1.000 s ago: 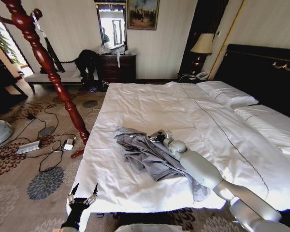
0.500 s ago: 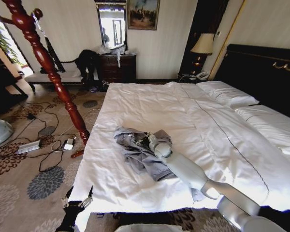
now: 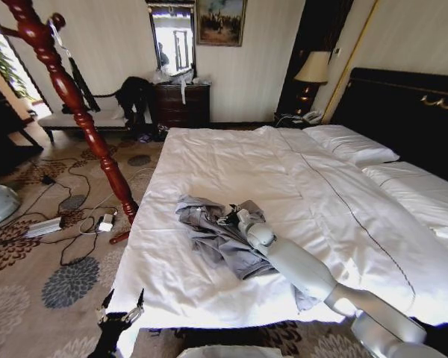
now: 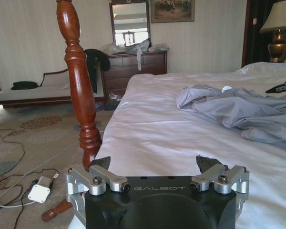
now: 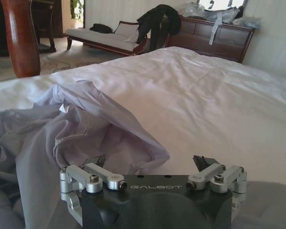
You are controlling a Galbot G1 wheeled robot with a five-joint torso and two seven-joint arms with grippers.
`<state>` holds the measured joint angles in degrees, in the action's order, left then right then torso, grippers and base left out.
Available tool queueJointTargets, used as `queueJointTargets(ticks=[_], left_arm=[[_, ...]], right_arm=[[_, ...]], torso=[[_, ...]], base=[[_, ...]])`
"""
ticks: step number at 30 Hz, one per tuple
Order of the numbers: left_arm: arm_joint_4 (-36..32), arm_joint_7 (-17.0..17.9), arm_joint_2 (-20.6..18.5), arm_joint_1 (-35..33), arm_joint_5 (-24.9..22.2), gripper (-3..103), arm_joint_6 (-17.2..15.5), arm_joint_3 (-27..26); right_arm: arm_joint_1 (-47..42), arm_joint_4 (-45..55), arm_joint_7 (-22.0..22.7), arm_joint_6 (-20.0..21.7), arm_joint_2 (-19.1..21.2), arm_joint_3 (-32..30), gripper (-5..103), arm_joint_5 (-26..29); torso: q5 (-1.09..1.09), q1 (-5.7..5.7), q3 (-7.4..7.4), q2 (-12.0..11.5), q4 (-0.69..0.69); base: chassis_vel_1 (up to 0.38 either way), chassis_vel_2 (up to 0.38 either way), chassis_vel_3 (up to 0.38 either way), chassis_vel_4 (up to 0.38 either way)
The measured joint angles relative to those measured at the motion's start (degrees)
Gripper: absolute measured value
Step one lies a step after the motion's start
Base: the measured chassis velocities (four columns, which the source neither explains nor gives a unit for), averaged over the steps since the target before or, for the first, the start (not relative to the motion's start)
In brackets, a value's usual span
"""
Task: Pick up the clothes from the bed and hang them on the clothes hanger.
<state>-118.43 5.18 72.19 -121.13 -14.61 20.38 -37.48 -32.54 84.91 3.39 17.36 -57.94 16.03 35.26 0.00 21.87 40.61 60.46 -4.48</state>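
Note:
The grey-blue clothes [image 3: 213, 245] lie crumpled on the near left part of the white bed [image 3: 231, 156]. My right gripper [image 3: 230, 217] is low over the shirt's far bunched end, fingers open. In the right wrist view a raised fold of the clothes [image 5: 109, 124] lies just ahead of the open right gripper [image 5: 150, 163], with the bed [image 5: 205, 95] beyond. My left gripper [image 3: 120, 310] hangs open and empty at the bed's near left corner; its own view shows the left gripper [image 4: 153, 164] facing along the bed's left edge, with the clothes [image 4: 238, 107] off to the right. A black clothes hanger [image 3: 81, 83] hangs on the wooden stand.
A red-brown turned wooden stand [image 3: 82, 119] leans by the bed's left side. Cables and a power strip [image 3: 45, 226] litter the patterned carpet. A dresser [image 3: 181, 104], a bench with a black garment heap [image 3: 133, 93], and a lamp [image 3: 310, 71] stand at the far wall.
My right gripper moved left onto the shirt's bunched end, then eased back slightly; the cloth there is more gathered. The left gripper sank a little lower.

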Motion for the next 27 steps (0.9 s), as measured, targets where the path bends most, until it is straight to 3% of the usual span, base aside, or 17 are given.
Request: queueJointTargets(ticks=[1,4,10,18,27], left_arm=[[0.0,0.0,0.0,0.1,0.2,100,-0.1,0.2],[0.0,0.1,0.0,0.2,0.3,100,-0.1,0.5],[0.0,0.2,0.0,0.3,0.3,100,-0.3,0.6],[0.1,0.2,0.4,-0.3,0.2,100,0.3,0.3],[-0.5,0.2,0.5,-0.7,0.1,100,0.6,0.0]], right_arm=[[-0.5,0.6,0.0,0.2,0.5,-1.1,100,3.5],[-0.8,0.8,0.1,0.8,0.8,-2.3,100,6.6],[0.2,0.2,-0.6,0.9,0.1,-2.0,103,5.7],[1.7,-1.9,-0.7,1.4,-2.5,0.3,77,5.6],[0.5,-3.2,-0.7,1.9,-2.8,-1.7,65,7.1]], torso=[[0.0,0.0,0.0,0.0,0.0],[0.0,0.0,0.0,0.0,0.0],[-0.02,0.0,0.0,0.0,0.01],[0.0,0.0,0.01,0.0,0.01],[0.0,0.0,0.0,0.0,-0.01]], base=[[0.0,0.0,0.0,0.0],[0.0,0.0,0.0,0.0],[0.0,0.0,0.0,0.0],[0.0,0.0,0.0,0.0],[0.0,0.0,0.0,0.0]])
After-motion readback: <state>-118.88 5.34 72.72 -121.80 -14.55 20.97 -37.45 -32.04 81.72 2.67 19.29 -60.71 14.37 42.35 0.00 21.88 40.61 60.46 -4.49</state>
